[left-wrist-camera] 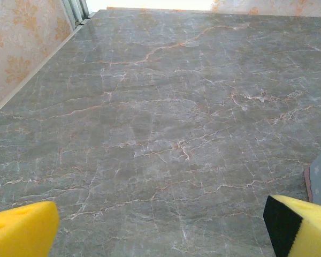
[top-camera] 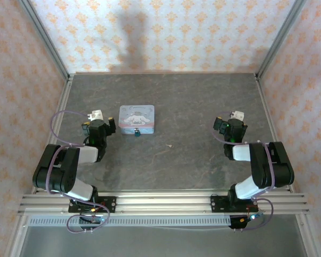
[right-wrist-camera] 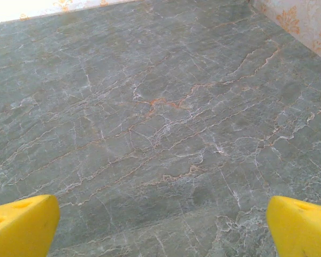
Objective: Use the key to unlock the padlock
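Nearest the front edge of the grey marbled desk (top-camera: 203,171): tiny silvery metal key (top-camera: 170,145). Behind, leftward: tiny teal-blue padlock (top-camera: 136,131) at the near side of a pale blue rectangular tin (top-camera: 137,116). Flanking these, left claw (left-wrist-camera: 160,230) and right claw (right-wrist-camera: 161,227), both released, empty.

The padlock (top-camera: 136,131) touches the near edge of the tin (top-camera: 137,116) (pale blue), the key (top-camera: 170,145) lying apart.

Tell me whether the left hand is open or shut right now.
Open. The left hand has its yellow fingers at opposite edges of its wrist view, bare table between them, nothing held.
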